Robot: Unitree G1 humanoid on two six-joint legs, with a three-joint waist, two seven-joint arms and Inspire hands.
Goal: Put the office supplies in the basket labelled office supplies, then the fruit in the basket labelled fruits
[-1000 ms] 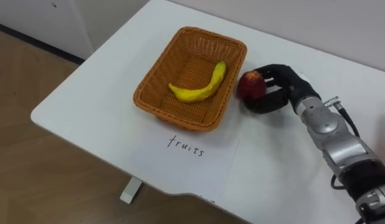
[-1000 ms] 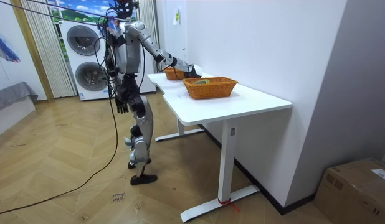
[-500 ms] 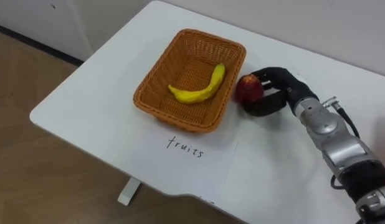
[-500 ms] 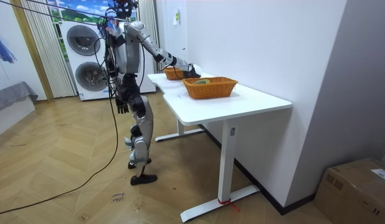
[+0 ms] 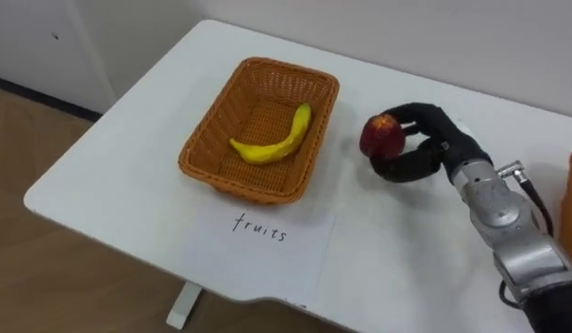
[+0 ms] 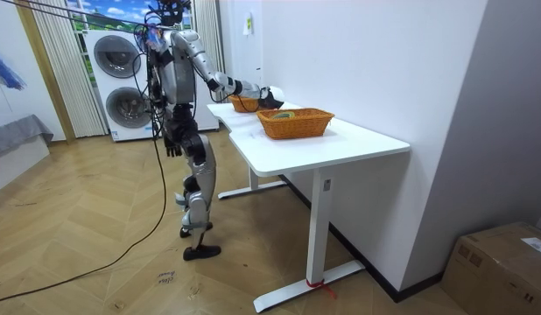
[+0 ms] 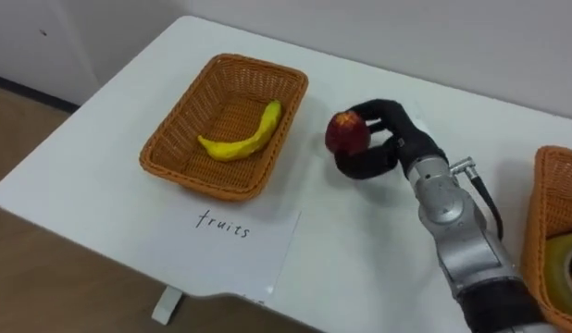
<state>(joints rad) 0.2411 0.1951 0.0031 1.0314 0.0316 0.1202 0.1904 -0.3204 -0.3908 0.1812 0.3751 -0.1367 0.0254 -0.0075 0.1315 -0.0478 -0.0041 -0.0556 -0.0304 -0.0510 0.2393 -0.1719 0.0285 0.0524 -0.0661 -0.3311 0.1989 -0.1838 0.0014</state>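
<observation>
Gripping the red apple (image 5: pixel 382 135), the right hand (image 5: pixel 432 150) has its dark fingers curled over the top and far side of the fruit and its thumb hooked under it, so the apple sits at the hand's left end, a little right of the frame's centre in the left eye view. It looks to be held just off the tabletop (image 5: pixel 110 176), though whether any part touches the surface cannot be told.

The fruit basket (image 5: pixel 235 183) lies directly to the apple's left in the frame, near but not touching; its right rim is the edge nearest the fruit. Its long axis runs from lower left to upper right, and the banana (image 5: pixel 272 143) lies along that axis in the middle of the basket floor, leaving bare wicker in the upper end. My reading is that the coming move is a short carry leftward over that right rim, and the right arm, entering from the lower right, is the one placed for it.

A hand-lettered sheet of paper (image 5: pixel 267 250) lies below the basket. A second basket (image 7: pixel 545 222) stands at the far right edge of the right eye view. The left hand (image 6: pixel 172 145) hangs by the robot's side in the room view.
</observation>
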